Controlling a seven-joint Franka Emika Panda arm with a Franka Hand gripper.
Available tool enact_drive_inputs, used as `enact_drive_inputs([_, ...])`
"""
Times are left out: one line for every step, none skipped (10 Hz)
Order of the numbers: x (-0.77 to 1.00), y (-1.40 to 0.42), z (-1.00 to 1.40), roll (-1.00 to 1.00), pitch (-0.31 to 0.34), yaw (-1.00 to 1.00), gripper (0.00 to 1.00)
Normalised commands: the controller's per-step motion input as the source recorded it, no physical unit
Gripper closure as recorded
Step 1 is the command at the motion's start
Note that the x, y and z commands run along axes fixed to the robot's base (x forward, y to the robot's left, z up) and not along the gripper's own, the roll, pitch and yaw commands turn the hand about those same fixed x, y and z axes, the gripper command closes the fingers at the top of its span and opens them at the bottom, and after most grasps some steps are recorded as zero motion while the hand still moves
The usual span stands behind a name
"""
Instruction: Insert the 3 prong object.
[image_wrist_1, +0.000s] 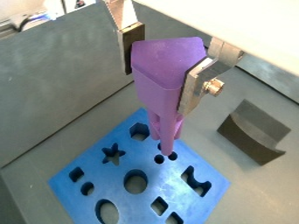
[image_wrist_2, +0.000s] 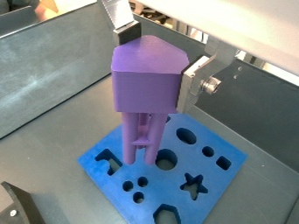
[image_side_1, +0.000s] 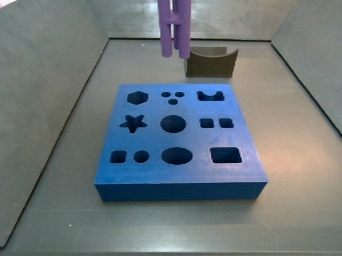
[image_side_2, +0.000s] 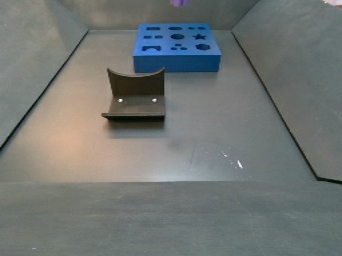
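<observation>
In a wrist view, the gripper (image_wrist_1: 166, 59) pinches the 3 prong object (image_wrist_1: 163, 74) between its silver fingers (image_wrist_1: 201, 80), above the blue block (image_wrist_1: 111, 184); the rod tips hang over the block's three small round holes (image_wrist_1: 163, 157).

In a wrist view, the purple head sits clamped in the gripper (image_wrist_2: 152, 57), rods pointing down at the blue block (image_wrist_2: 222, 171).

In a side view, the rods (image_side_1: 174, 28) hang clear above the block's (image_side_1: 174, 150) far edge, near the dark brown curved block (image_side_1: 211, 62).

In a side view, the curved block (image_side_2: 135, 95) stands well apart from the blue block (image_side_2: 179, 48); the gripper is out of frame.
</observation>
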Motion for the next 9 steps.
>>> enact_drive_inputs([0.0,0.04,-0.38,-0.32,0.079,-0.66,1.0])
enact_drive_inputs([0.01,0.06,-0.34,-0.34,0.089,-0.62,1.0])
enact_drive_inputs([0.0,0.08,-0.36,-0.32,0.1,-0.62,1.0])
enact_drive_inputs([0.0,0.01,-0.41,-0.28,0.124,-0.72,1.0])
enact_drive_inputs([0.0,0.12,-0.41,-0.22,0.024,-0.68,1.0])
enact_drive_inputs([0.03,0.19,-0.26,-0.25,0.0,-0.61,1.0])
enact_drive_inputs([0.0,0.63,-0.23,-0.47,-0.07,-0.05,1.0])
enact_drive_inputs([0.01,0.71,-0.22,-0.48,-0.076,0.0,1.0])
enact_drive_inputs([0.13,0.47,-0.16,-0.39,-0.074,-0.25,1.0])
